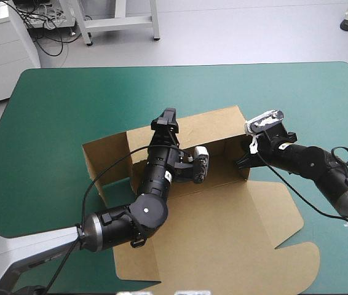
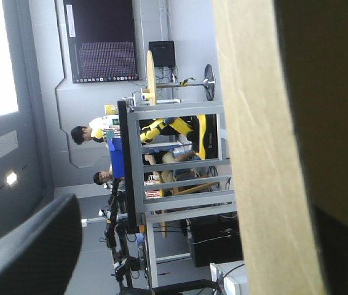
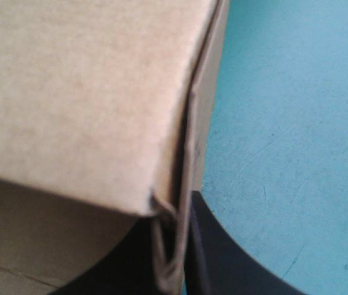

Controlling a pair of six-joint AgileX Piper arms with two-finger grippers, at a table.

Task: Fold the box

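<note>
High view, box [image 1: 223, 221]: lay near the middle of the teal-green table [image 1: 57, 104], partly formed, with back wall and left wall raised and the lid panel flat toward the near right.
Pose of left gripper [image 1: 169, 118]: poised over the box floor at the top of the back wall. Stood wide in the left wrist view, black fingers [image 2: 26, 258] apart, the wall's pale edge close beside one of them and nothing clamped.
Reason, left side: judged to be bracing the back wall upright from inside, so that it could not sag while the corner was worked.
Grip of right gripper [image 1: 246, 161]: set at the box's right back corner. Pinched almost closed on the doubled edge of the right wall, board layers visible between its fingertips in the right wrist view.
Reason, right side: probably held the folded layers together and steered the side wall against the back wall.
Step in hand: judged as raising and tucking the right wall.
Left to do: front wall not yet raised.
Risk: layers could spring apart if released too soon.
</note>
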